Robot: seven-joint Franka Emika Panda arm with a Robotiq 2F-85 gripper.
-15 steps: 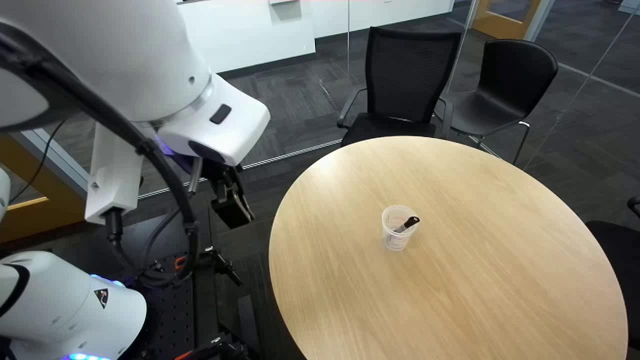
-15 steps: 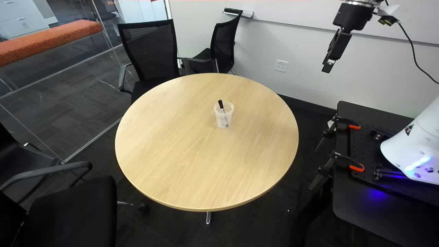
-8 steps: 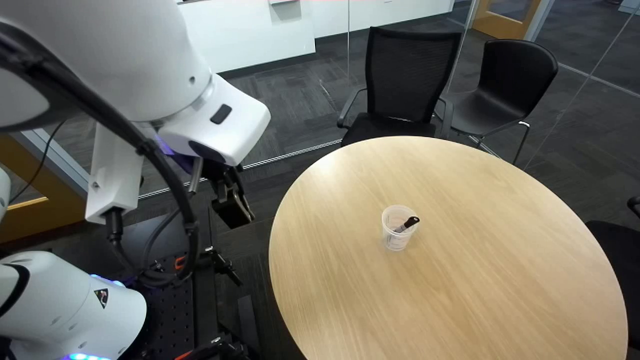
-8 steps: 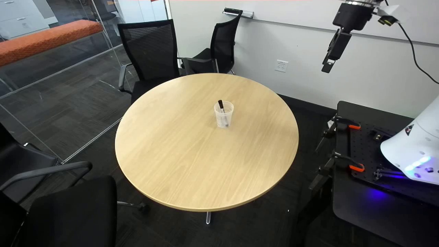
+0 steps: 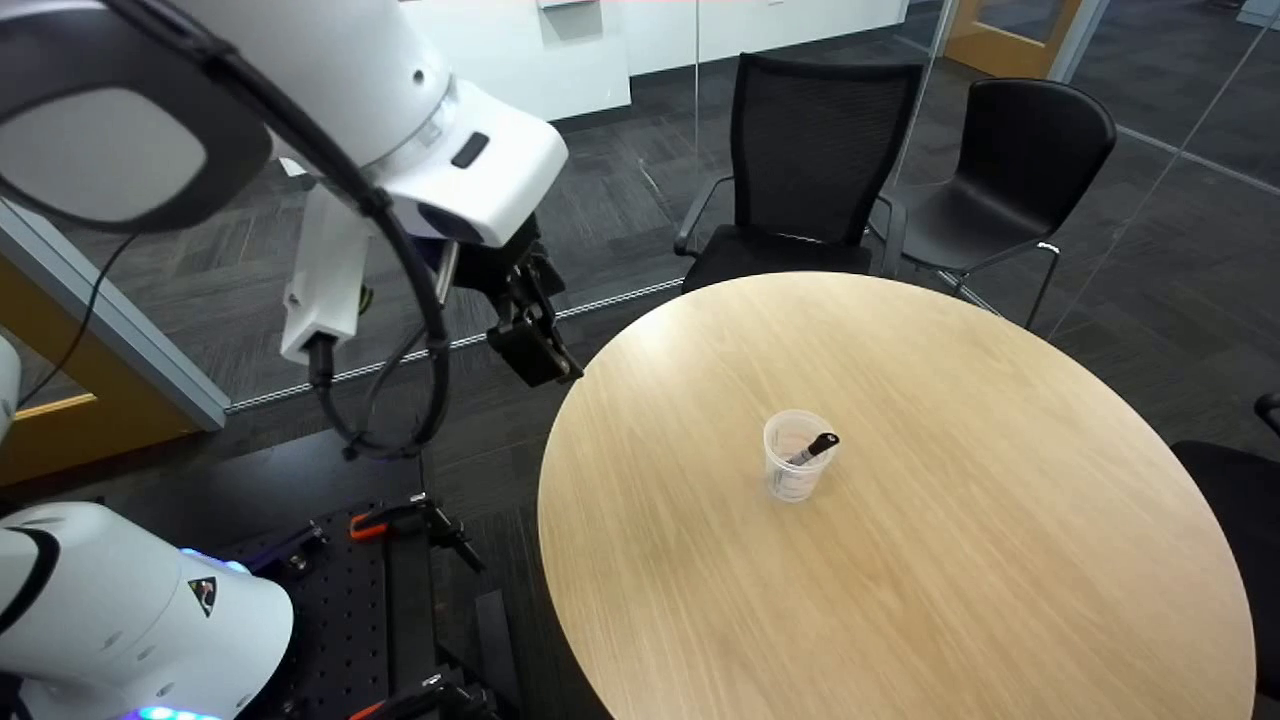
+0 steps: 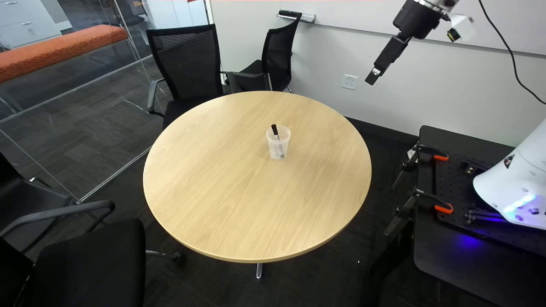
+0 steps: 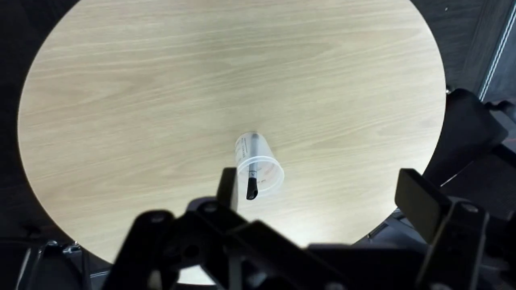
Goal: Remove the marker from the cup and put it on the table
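Observation:
The marker [image 5: 822, 443] leans inside the small translucent white cup [image 5: 793, 485], its black cap end sticking out above the rim. Both also show in an exterior view, marker [image 6: 274, 129] and cup [image 6: 273, 149]. The cup stands upright on the round tan table [image 5: 900, 600]. My gripper [image 6: 373, 77] is in the air off the table's edge, well apart from the cup. In the wrist view the gripper [image 7: 317, 175] is open, with nothing between its pads. There the cup [image 7: 265, 150] and marker [image 7: 252, 187] appear far beyond, near the left finger.
Black chairs [image 5: 825, 150] stand round the table, and another chair [image 6: 185, 64] shows in an exterior view. A black cable [image 5: 425, 290] loops from the arm. The black robot stand [image 6: 443, 251] with orange-tipped clamps [image 6: 443, 208] is beside the table. A wall with an outlet [image 6: 349, 81] is behind.
The arm was nearly still between the earlier frames. Now the gripper has moved towards the table and tilted outward. The cup and marker have not moved.

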